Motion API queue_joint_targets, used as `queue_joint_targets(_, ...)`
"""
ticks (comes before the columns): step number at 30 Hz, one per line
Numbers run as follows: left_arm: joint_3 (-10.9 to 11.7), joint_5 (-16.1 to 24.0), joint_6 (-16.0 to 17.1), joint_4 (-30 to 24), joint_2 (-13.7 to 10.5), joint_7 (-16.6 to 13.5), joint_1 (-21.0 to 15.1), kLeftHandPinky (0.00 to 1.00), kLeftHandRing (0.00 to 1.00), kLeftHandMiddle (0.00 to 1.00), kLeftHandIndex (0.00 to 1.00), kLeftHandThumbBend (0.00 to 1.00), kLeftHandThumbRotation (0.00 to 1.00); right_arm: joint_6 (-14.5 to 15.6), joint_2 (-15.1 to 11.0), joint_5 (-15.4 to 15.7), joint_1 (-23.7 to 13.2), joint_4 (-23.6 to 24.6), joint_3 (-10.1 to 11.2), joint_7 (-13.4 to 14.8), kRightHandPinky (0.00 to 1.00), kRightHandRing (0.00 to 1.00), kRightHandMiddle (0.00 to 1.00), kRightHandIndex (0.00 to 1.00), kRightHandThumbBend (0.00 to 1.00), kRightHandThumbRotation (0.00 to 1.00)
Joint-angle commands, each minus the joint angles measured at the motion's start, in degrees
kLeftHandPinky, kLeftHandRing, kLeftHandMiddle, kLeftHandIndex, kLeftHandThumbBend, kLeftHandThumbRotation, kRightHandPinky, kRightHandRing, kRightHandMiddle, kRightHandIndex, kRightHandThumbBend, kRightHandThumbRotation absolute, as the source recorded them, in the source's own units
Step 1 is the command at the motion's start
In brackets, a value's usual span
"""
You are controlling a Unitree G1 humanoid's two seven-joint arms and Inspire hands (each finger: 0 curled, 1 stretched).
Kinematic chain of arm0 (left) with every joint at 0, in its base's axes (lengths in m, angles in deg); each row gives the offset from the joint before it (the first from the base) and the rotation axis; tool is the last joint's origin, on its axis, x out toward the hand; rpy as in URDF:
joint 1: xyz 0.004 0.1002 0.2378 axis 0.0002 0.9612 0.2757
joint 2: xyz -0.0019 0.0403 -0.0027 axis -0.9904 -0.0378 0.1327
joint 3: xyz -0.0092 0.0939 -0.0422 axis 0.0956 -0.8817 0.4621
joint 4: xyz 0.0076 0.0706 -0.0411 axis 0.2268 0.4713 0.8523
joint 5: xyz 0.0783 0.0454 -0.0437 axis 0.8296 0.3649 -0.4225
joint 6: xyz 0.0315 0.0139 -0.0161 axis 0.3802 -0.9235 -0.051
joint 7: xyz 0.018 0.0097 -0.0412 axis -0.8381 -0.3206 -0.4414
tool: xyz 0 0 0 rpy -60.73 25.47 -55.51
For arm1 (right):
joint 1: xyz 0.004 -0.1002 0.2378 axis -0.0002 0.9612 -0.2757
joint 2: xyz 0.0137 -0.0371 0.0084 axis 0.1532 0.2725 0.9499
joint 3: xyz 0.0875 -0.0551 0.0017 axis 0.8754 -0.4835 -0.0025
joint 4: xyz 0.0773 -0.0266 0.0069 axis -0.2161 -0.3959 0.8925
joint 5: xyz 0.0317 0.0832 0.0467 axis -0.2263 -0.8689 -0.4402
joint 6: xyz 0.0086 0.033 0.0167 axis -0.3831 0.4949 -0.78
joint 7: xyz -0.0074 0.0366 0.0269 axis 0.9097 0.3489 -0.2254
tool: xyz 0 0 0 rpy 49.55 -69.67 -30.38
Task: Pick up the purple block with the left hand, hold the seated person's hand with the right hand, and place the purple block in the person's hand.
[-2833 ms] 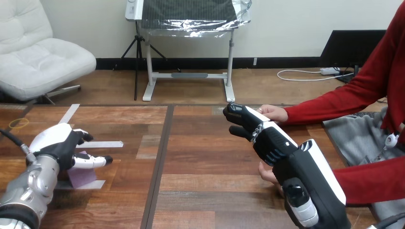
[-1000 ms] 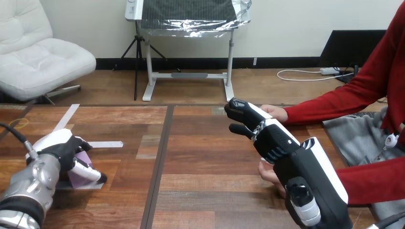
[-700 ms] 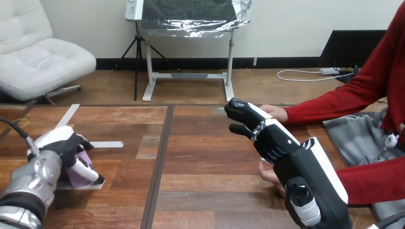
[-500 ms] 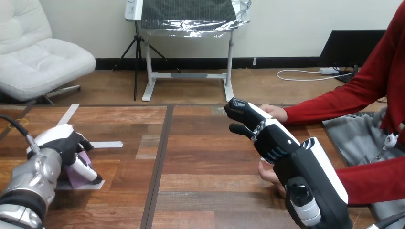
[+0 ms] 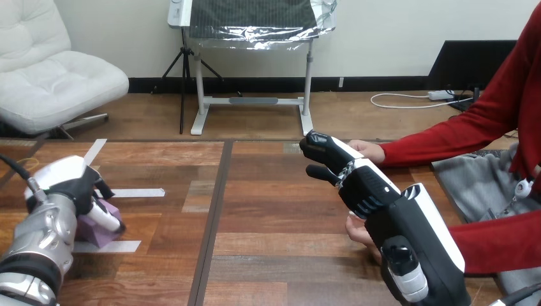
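My left hand [image 5: 67, 185] is at the table's left, its fingers curled round the purple block [image 5: 94, 224]. The block rests on the table by a strip of white tape [image 5: 108, 246]. My right hand [image 5: 357, 182] reaches across the right half of the table, with its back towards me. The person's hand [image 5: 367, 151] shows just beyond it, touching or very close; I cannot tell whether it is held. A second hand of the person [image 5: 357, 233] lies under my right forearm, near the table's right side.
More white tape strips [image 5: 137, 192] lie on the wooden table [image 5: 268, 223] beside my left hand. A dark seam [image 5: 214, 210] runs down the tabletop between my hands. The person's red sleeves [image 5: 446, 143] come in from the right.
My left hand has curled its fingers round the purple block and drawn it slightly to the left. The right hand and the person's hands have stayed put.
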Motion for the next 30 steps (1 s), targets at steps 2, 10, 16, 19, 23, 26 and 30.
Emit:
queue_joint_targets(2,-0.9,1.1,-1.0,-2.2,-0.5,-2.5,-3.6,0.36,0.44,0.51,0.48,0.73,0.0,-0.2,0.3,-0.3,-2.6,2.4,0.5,0.2,0.87,0.92,0.89,0.88,0.92,1.0)
queue_joint_targets(10,-1.0,1.0,-2.3,-3.1,-0.5,-3.3,-3.7,0.35,0.43,0.5,0.47,0.76,0.0,-0.4,0.4,-0.3,-2.5,2.3,0.5,0.3,0.87,0.92,0.89,0.88,0.92,1.0)
queue_joint_targets(16,-1.3,1.3,-3.1,-3.3,-0.5,-3.4,-3.9,0.35,0.44,0.5,0.47,0.77,0.0,-0.4,0.4,-0.2,-2.5,2.2,0.5,0.3,0.87,0.92,0.89,0.88,0.92,1.0)
queue_joint_targets(19,-1.3,1.3,-3.5,-3.7,-0.6,-3.2,-3.9,0.36,0.45,0.51,0.47,0.78,0.0,-0.4,0.4,-0.2,-2.6,2.2,0.5,0.3,0.87,0.92,0.89,0.88,0.92,1.0)
queue_joint_targets(23,-1.4,1.2,-3.9,-3.9,-0.6,-2.9,-4.0,0.34,0.43,0.49,0.47,0.8,0.0,-0.3,0.3,-0.4,-2.7,2.1,0.5,0.2,0.87,0.92,0.89,0.88,0.92,1.0)
queue_joint_targets(26,-1.2,0.8,-4.0,-3.8,-0.6,-2.8,-4.1,0.32,0.41,0.48,0.47,0.81,0.0,-0.6,0.5,-0.3,-2.7,1.9,0.5,0.3,0.87,0.92,0.89,0.88,0.92,1.0)
queue_joint_targets(30,-1.0,0.5,-4.6,-4.5,-0.6,-2.4,-4.1,0.3,0.39,0.47,0.46,0.82,0.0,-0.7,0.5,-0.2,-2.8,1.7,0.6,0.3,0.87,0.92,0.89,0.88,0.92,1.0)
